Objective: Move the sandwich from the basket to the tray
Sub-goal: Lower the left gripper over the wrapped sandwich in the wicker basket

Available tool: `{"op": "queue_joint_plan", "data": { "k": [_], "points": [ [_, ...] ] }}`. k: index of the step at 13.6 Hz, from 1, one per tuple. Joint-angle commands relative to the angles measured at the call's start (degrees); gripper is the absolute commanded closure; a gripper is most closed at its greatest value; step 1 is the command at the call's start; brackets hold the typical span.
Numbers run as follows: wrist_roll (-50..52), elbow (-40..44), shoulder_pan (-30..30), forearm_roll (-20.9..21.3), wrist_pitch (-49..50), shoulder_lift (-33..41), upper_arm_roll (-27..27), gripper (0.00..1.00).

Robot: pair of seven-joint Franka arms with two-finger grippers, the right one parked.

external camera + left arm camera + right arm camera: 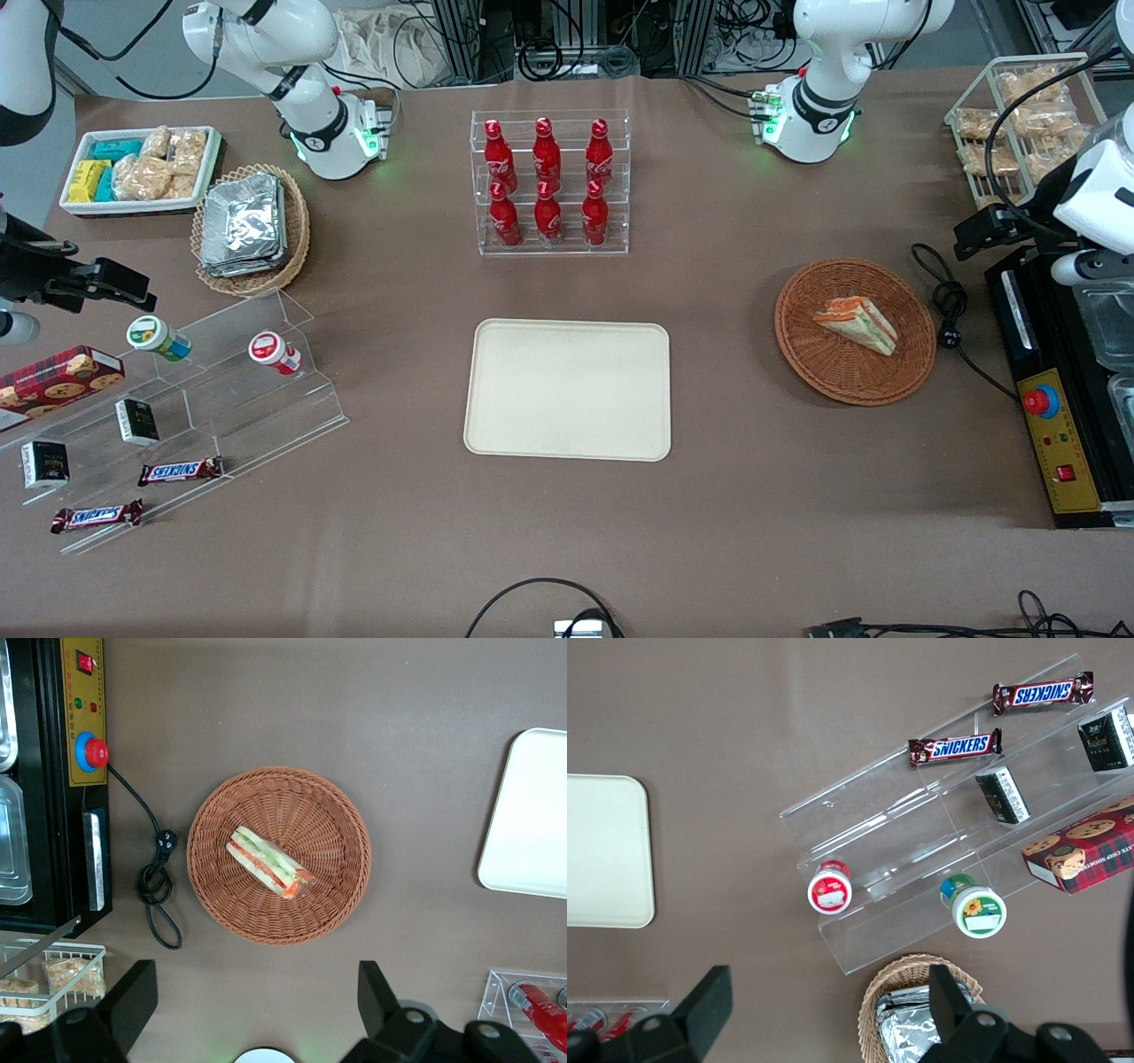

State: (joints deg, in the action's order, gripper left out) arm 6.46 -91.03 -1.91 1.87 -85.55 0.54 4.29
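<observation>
Under the open gripper point(252, 1005), 1 sandwich point(267, 863) in 1 basket point(332, 815).

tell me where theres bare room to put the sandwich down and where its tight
The tray is wholly bare. Open tabletop also lies between the tray and the basket holding the sandwich, and between the tray and the bottle rack. It is crowded toward the working arm's end: a cable and black machine flank the basket. The open gripper hangs above the basket.
</observation>
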Motion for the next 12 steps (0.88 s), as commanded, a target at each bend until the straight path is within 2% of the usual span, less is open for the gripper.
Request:
{"op": "queue_joint_plan", "data": {
  "k": [1,7,12],
  "points": [
    [1.27,2.08,0.15,1.03,0.73,-0.89,0.28,0.0],
    [5.38,-0.98,0.24,3.41,-0.05,-1.5,0.45,0.0],
    [20.13,-17.39,0.06,2.79,-14.09,2.88,0.36,0.0]
  ]
}}
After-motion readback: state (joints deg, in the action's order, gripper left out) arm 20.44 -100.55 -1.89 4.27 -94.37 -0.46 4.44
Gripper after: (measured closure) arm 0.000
